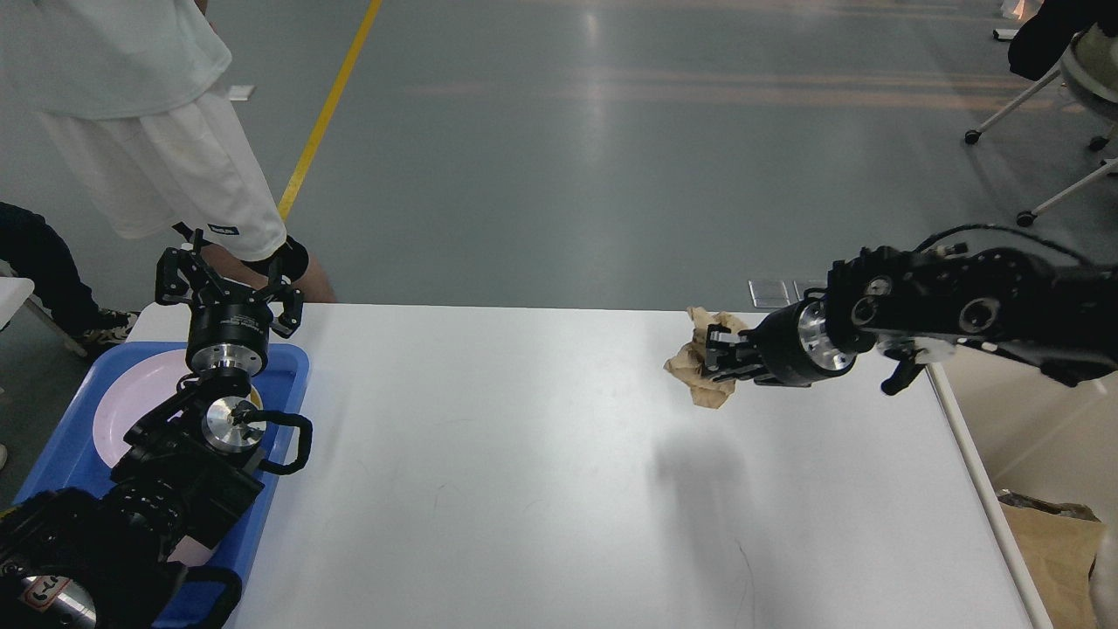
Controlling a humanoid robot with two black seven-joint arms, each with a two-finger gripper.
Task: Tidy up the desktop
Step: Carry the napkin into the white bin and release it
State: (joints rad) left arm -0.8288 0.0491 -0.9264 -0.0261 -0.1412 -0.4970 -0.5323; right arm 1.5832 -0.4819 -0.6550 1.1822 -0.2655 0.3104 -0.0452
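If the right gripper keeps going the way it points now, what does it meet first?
The right gripper points mostly down at the desktop, shut on the crumpled brown paper and apparently lifted above the surface. That way it meets the desktop first; the left gripper above the blue tray stands far off, depth uncertain.

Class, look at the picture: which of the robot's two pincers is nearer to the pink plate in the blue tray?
Left. The left pincer hangs just beyond the pink plate; the right pincer, shut on crumpled brown paper, is far across the desktop.
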